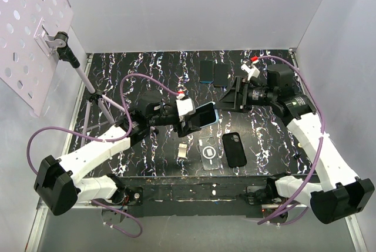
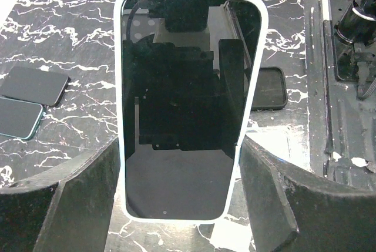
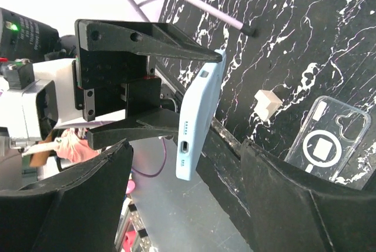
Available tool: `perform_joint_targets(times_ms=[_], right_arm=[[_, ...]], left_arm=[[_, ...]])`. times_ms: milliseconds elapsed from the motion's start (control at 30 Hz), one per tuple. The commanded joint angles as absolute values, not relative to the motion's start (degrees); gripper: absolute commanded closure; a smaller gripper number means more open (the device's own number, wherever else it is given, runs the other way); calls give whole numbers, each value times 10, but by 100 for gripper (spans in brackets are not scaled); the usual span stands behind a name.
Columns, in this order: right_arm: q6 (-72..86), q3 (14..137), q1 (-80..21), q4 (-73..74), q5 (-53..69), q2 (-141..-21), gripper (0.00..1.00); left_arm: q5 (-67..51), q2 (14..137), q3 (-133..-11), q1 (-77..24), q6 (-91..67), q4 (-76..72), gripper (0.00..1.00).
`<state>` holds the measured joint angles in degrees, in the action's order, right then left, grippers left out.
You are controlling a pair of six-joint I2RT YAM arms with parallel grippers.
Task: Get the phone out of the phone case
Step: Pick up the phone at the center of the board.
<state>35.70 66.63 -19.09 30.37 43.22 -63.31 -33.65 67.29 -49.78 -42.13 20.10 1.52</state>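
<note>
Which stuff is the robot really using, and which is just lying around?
Using: phone, its pale blue case, left gripper holding them, right gripper.
Lying around: clear case, black case, blue-edged phone, dark phone, small white block.

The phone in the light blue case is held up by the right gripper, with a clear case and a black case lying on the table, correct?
Not quite: the left gripper holds the phone, not the right gripper, which is open. The right wrist view shows it. The clear case and black case do lie on the table.
</note>
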Motion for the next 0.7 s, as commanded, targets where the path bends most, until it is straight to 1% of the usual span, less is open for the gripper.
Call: perform_joint_targets(times_ms=[0,133,233,333,367,433,500,533,567,600,633,667], right_arm=[[323,702,-223,346,398,-654,21],[316,708,-250,352,371,-671,26],[302,715,-265,366,367,-693,33],[301,717,-272,366,374,-708,47],[301,714,-276,359,387,-713,53],[311,702,-287,332,420,-721,70],[337,676,-294,279,441,-714,98],[360,658,-295,238,444,-705,99],[390,631,-294,192,440,-688,99],[413,609,-293,149,423,-669,99],[435,586,-293,109,398,-651,99],[452,561,-290,82,384,-634,99]], left_arm=[[-365,665,-534,-424,232,-14,100],[-369,666,-536,-423,230,-5,100],[-373,669,-546,-424,249,30,100],[-367,671,-558,-424,270,64,100],[-365,672,-562,-424,277,75,100],[-351,667,-567,-424,274,78,100],[-333,663,-566,-424,253,66,98],[-322,661,-565,-424,231,51,88],[-300,657,-565,-424,195,38,71],[-267,655,-564,-424,160,21,45],[-237,649,-564,-425,124,13,3],[-202,639,-563,-424,93,11,2]])
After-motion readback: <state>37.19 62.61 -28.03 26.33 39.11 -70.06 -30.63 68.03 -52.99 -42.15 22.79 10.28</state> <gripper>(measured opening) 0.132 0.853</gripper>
